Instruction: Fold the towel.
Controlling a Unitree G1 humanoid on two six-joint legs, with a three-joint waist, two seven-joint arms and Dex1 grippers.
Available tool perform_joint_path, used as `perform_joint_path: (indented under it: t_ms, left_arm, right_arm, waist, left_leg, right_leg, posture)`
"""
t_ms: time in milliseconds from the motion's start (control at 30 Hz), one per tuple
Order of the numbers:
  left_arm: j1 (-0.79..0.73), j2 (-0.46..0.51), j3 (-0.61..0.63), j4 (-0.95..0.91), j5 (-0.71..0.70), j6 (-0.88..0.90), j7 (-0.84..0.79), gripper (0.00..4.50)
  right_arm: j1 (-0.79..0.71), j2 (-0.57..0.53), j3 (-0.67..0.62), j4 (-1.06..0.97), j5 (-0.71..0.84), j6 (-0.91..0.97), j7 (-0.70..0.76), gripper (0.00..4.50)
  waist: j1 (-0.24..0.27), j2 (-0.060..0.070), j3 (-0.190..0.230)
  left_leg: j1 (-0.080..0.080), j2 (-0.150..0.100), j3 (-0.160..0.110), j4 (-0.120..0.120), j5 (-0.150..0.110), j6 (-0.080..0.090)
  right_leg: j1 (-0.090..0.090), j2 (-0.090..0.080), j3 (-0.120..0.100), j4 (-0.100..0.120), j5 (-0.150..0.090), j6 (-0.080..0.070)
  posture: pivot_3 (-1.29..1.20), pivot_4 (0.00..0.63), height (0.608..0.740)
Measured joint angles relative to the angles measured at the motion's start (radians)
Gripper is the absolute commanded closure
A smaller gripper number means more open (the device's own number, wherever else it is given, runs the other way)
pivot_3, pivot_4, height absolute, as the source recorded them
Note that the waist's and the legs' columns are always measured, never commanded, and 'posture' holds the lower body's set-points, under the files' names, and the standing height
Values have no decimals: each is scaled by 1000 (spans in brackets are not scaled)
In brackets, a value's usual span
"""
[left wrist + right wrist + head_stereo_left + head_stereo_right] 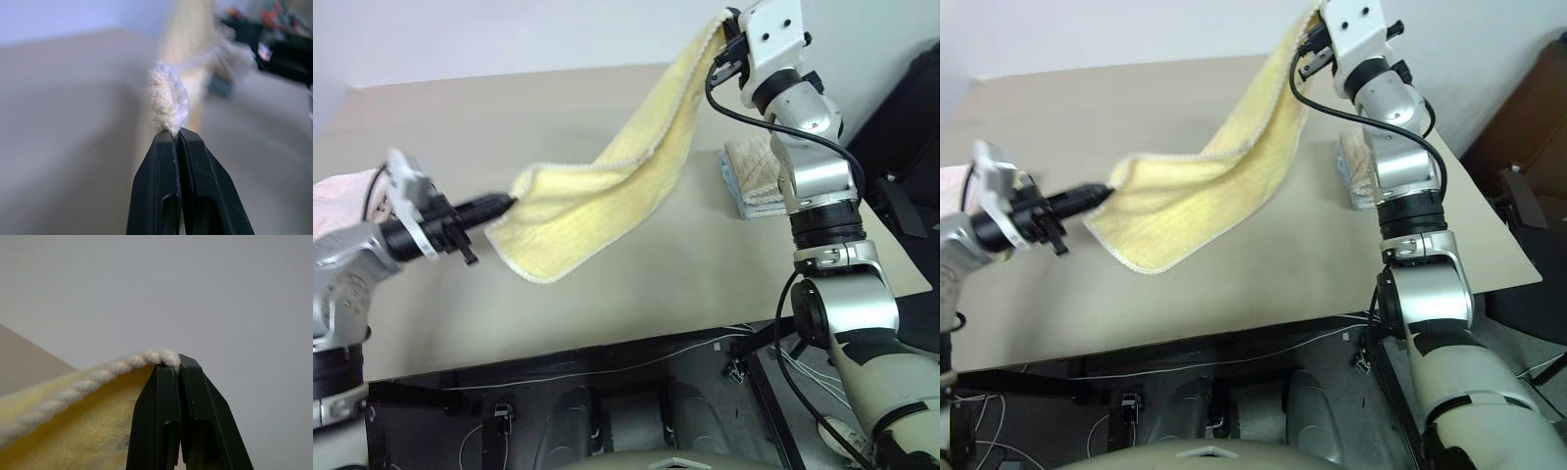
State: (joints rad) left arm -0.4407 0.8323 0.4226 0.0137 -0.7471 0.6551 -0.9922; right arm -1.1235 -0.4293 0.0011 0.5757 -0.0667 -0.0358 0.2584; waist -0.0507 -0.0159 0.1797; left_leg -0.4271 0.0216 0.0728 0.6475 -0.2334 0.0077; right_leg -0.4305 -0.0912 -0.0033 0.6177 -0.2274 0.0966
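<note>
The pale yellow towel hangs in the air over the tan table, stretched between both grippers and sagging in a loose fold toward the left. My left gripper is shut on its lower corner, low at the left; in the left wrist view the whitish hem bulges out past the closed fingertips. My right gripper is shut on the upper corner, raised high at the far right. The right wrist view shows the stitched hem pinched at the fingertips.
A folded beige towel on a light blue one lies on the table near the right arm. A pink folded towel sits at the table's left edge behind my left arm. Cables and a frame show below the table's front edge.
</note>
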Motion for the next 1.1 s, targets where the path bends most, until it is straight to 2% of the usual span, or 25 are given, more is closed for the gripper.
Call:
perform_joint_path:
  t_ms: [67, 233, 300, 433, 567, 733, 900, 1100]
  left_arm:
    - [-73, 29, -4, 74, 3, 0, -5, 4478]
    - [-325, 57, -47, 438, 113, -120, -6, 4478]
    - [-431, 29, -83, 614, 184, -210, 9, 4478]
    - [-654, -63, -143, 981, 337, -518, 75, 4478]
    - [-777, -85, -145, 1137, 391, -696, 21, 4478]
    - [-778, -44, -139, 1201, 398, -683, -200, 4478]
    - [-676, 30, -132, 1196, 397, -634, -433, 4478]
    - [-513, 136, -136, 1133, 409, -587, -567, 4478]
  right_arm:
    - [-4, -14, -1, 31, -3, -3, -1, 4500]
    - [-36, -26, -7, 147, -7, -18, -5, 4500]
    - [-57, -21, -4, 189, -8, -24, -2, 4500]
    - [-123, -13, 1, 266, -8, -54, 20, 4500]
    - [-114, -26, 13, 247, -5, -79, 88, 4500]
    - [75, -83, -2, 34, 51, 4, 206, 4500]
    - [345, -159, -30, -280, 126, 194, 316, 4500]
    - [589, -223, -85, -650, 288, 464, 425, 4500]
  waist:
    - [2, 0, 0]
    - [5, 0, 0]
    - [6, 0, 0]
    - [8, -6, 4]
    - [6, -7, 4]
    - [7, -7, 4]
    - [6, -7, 4]
    - [7, -7, 4]
  left_leg:
    - [0, 0, 1, 0, 0, 0]
    - [0, -1, 1, -1, 0, 0]
    - [0, -1, 1, -1, 0, 0]
    - [-2, -2, 1, 0, 0, 0]
    - [-6, -2, 4, -1, 0, 0]
    - [-16, -1, 4, 0, 1, -3]
    - [-16, -1, 4, 1, 0, 0]
    - [-14, 4, 3, 4, -1, 1]
  right_leg:
    - [0, 1, 0, 0, 0, 0]
    - [0, 3, 0, 0, 0, 1]
    - [0, 3, 0, -1, 1, 1]
    - [0, 3, 0, -2, 2, 4]
    - [-3, 3, 0, -4, 2, 5]
    - [-13, 2, 0, -2, 0, 8]
    - [-13, 2, 0, -2, 0, 9]
    - [-13, 3, 0, 1, 0, 8]
  posture:
    - [0, 150, 740]
    - [0, 150, 740]
    - [0, 150, 740]
    - [0, 150, 740]
    - [0, 150, 740]
    - [0, 150, 740]
    - [0, 150, 740]
    - [0, 150, 740]
